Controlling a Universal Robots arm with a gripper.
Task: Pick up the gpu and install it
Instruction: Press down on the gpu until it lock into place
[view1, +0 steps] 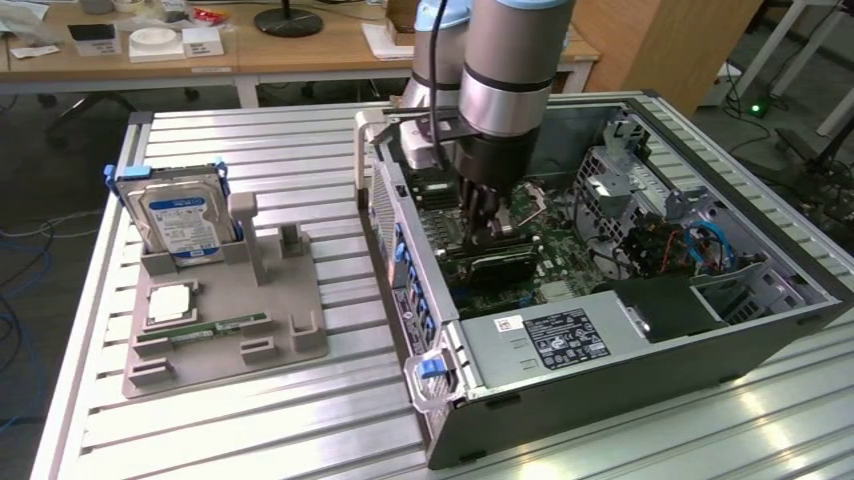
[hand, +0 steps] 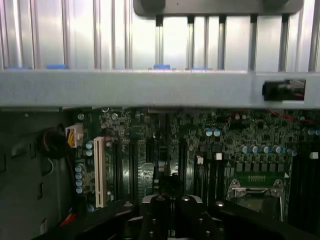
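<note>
The gpu (view1: 491, 262) lies as a dark card down inside the open computer case (view1: 641, 350), on the motherboard (view1: 527, 285), directly under the hand (view1: 483, 228). The hand is closed, its tips low over the board by the card; whether it grips the card cannot be told. Off to the exterior view's left, a grey holder tray (view1: 220, 325) on the slatted bench (view1: 267, 160) carries an upright hard drive (view1: 184, 218) and a green memory stick (view1: 214, 327).
</note>
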